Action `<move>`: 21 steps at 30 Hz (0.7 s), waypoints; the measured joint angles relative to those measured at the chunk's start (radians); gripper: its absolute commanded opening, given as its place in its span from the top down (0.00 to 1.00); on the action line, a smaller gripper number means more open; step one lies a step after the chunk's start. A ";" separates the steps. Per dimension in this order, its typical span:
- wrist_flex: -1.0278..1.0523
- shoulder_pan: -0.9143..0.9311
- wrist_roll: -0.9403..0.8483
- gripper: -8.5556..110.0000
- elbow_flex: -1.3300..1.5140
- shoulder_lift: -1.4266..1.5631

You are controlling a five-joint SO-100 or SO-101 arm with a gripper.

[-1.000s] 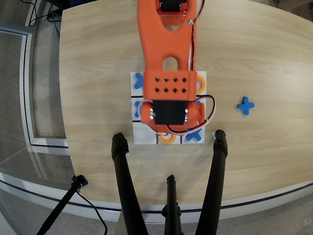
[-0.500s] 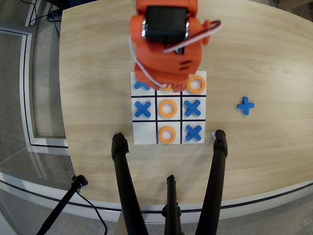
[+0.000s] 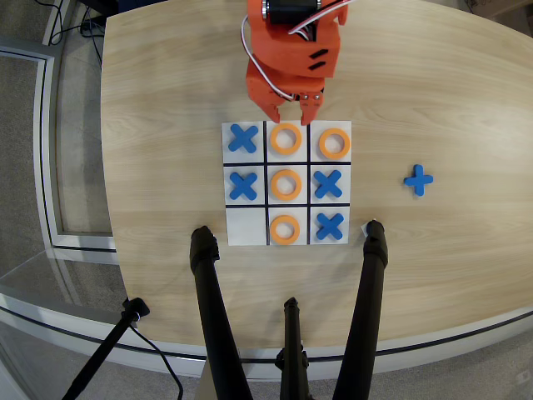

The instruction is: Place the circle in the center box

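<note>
Orange circle [image 3: 286, 184] flat in center box [image 3: 273, 171].

Orange circle [image 3: 286, 184], blue crosses [image 3: 242, 185], white black-lined board [image 3: 246, 225].

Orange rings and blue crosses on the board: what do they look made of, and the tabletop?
The orange rings, like the one in the center cell, and the blue crosses look like matte plastic, probably printed: flat uniform colour, no glare. The tabletop shows pale wood grain with a smooth finish, likely laminate or veneer; I cannot tell which. The board looks plain matte white.
</note>
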 measured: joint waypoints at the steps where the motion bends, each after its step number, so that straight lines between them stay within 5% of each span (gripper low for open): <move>1: -0.017 -0.005 -0.005 0.82 0.048 0.037; 21: -0.084 -0.017 -0.060 0.84 0.529 0.436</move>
